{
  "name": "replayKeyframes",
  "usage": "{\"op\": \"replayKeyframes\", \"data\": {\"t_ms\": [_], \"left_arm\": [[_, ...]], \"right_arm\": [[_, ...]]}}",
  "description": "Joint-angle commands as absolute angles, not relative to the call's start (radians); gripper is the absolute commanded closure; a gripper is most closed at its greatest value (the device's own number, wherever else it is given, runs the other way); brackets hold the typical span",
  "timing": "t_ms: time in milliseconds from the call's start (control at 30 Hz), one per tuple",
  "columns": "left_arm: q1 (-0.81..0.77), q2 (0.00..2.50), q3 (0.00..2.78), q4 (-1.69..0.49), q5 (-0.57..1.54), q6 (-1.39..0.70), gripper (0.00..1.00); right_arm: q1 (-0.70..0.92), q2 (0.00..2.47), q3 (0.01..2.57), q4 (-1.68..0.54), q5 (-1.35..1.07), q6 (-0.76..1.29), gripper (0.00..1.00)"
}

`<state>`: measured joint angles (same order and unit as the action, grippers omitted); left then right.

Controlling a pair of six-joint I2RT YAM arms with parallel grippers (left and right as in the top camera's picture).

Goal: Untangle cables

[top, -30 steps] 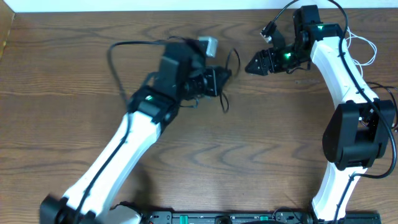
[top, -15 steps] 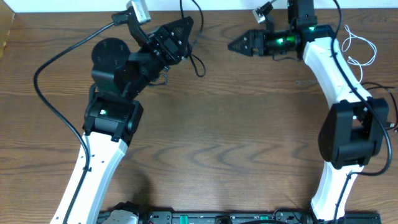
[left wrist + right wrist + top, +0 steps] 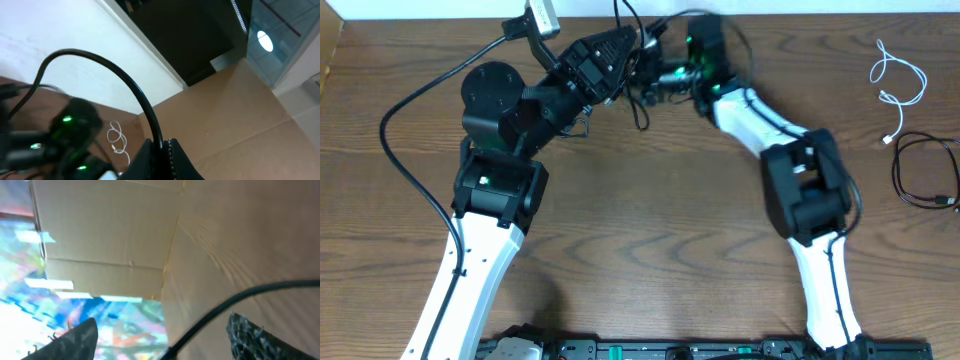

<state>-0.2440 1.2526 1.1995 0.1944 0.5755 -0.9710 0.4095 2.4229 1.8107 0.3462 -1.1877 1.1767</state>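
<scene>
You have a white cable [image 3: 899,84] at the upper right of the overhead frame, on a brown wood-grain tabletop [image 3: 650,225]. The black cable [image 3: 640,104] shows at top centre. The left arm [image 3: 472,268] and right arm [image 3: 746,112] are white with black joints and green lights.

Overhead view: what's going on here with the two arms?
The left gripper is shut on the black cable, holding it up near the far edge of the table. The right gripper is open close beside it, with that cable running between its fingers, unclamped. The white cable lies apart at the far right, so the two cords look separated.
</scene>
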Motion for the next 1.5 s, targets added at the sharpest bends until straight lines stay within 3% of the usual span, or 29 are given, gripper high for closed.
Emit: {"op": "replayKeyframes", "data": {"t_ms": [0,133,400,500,667,767,933,1033,1300,1467], "left_arm": [[-0.240,1.238,1.222,0.172,0.595,-0.974,0.93],[-0.240,1.240,1.222,0.158,0.595,-0.935,0.92],[-0.169,1.240,1.222,0.022,0.591,-0.913,0.92],[-0.135,1.240,1.222,-0.065,0.591,-0.889,0.93],[-0.129,1.243,1.221,-0.141,0.590,-0.808,0.92],[-0.129,1.254,1.221,-0.194,0.567,-0.744,0.77],[-0.129,1.269,1.219,-0.276,0.527,-0.733,0.60],[-0.129,1.269,1.219,-0.276,0.527,-0.733,0.54],[-0.129,1.269,1.219,-0.283,0.527,-0.706,0.50],[-0.129,1.269,1.219,-0.283,0.503,-0.703,0.49]], "right_arm": [[0.446,2.451,1.817,0.363,-1.247,1.301,0.34],[0.451,2.452,1.817,0.363,-1.293,1.234,0.98],[0.376,2.452,1.817,0.252,-1.256,1.122,0.98],[0.337,2.452,1.817,0.012,-1.045,0.966,0.99],[0.292,2.415,1.818,-0.191,-0.958,0.789,0.98],[0.282,2.315,1.818,-0.328,-0.868,0.672,0.99],[0.267,1.989,1.818,-0.572,-0.537,0.464,0.99],[0.217,1.839,1.818,-0.601,-0.499,0.443,0.99],[-0.104,1.486,1.818,-0.611,-0.510,0.456,0.99],[-0.551,1.313,1.818,-0.496,-0.728,0.610,0.99]]}}
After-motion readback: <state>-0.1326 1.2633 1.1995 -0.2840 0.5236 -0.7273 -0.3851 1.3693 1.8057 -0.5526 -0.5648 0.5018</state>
